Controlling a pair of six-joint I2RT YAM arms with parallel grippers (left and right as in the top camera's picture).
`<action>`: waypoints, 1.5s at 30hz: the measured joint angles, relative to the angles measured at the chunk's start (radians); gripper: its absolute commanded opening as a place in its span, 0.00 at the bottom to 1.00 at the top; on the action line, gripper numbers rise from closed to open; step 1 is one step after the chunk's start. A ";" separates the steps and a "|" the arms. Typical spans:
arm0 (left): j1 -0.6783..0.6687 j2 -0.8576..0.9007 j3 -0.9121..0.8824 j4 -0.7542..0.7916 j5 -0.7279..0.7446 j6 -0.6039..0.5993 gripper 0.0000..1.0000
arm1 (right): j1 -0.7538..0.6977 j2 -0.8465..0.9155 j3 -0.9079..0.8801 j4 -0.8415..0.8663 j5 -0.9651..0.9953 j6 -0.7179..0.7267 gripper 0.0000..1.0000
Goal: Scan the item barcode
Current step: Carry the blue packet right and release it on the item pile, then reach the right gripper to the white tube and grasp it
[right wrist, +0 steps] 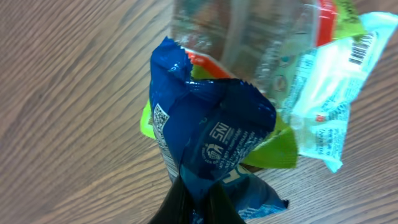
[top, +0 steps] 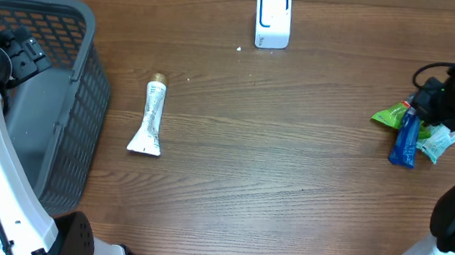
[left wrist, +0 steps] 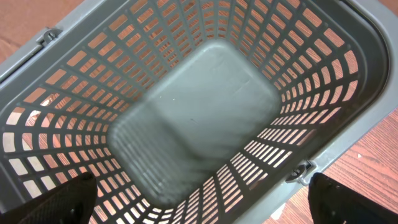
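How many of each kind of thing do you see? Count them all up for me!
Basket: 1
Tube: 1
White scanner: 1
Packets: 3 (blue packet, green packet, pale packet)
Total: 6

Even, fairly bright light from above falls on the table [top: 292,150], leaving only faint, soft shadows beside the tube [top: 152,119] and the white scanner [top: 272,20]. In the left wrist view the basket [left wrist: 348,74] floor is smooth and plain with a soft shadow across it, and the 2 bottom corners are black. In the right wrist view the blue packet [right wrist: 211,137] carries a soft sheen, and the clear wrapper [right wrist: 249,37] above it is out of focus.
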 measured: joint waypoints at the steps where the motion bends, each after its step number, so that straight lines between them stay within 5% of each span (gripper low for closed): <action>1: 0.000 0.000 0.000 0.000 0.000 0.000 1.00 | -0.014 0.000 0.000 0.003 -0.011 0.003 0.04; 16: 0.000 0.000 0.000 0.000 0.000 0.000 1.00 | -0.272 -0.001 0.000 0.007 -0.195 0.211 0.04; 18: 0.000 0.000 0.000 0.000 0.000 0.000 1.00 | -0.301 -0.001 0.000 0.004 -0.194 0.232 0.25; 20: 0.000 0.000 0.000 0.000 0.000 0.000 1.00 | -0.314 -0.001 0.000 0.004 -0.195 0.246 0.61; 24: 0.000 0.000 0.000 0.000 0.000 0.000 1.00 | -0.317 -0.003 0.000 0.011 -0.246 0.241 0.82; 30: 0.000 0.000 0.000 0.000 0.000 0.000 1.00 | -0.300 -0.003 0.015 -0.038 -0.369 0.160 0.86; 36: 0.000 0.000 0.000 0.000 0.000 0.000 0.99 | -0.223 -0.006 0.227 -0.194 -0.405 0.058 0.98; 45: 0.000 0.000 0.000 0.000 0.000 0.000 1.00 | 0.028 -0.024 0.417 -0.220 -0.402 -0.009 0.97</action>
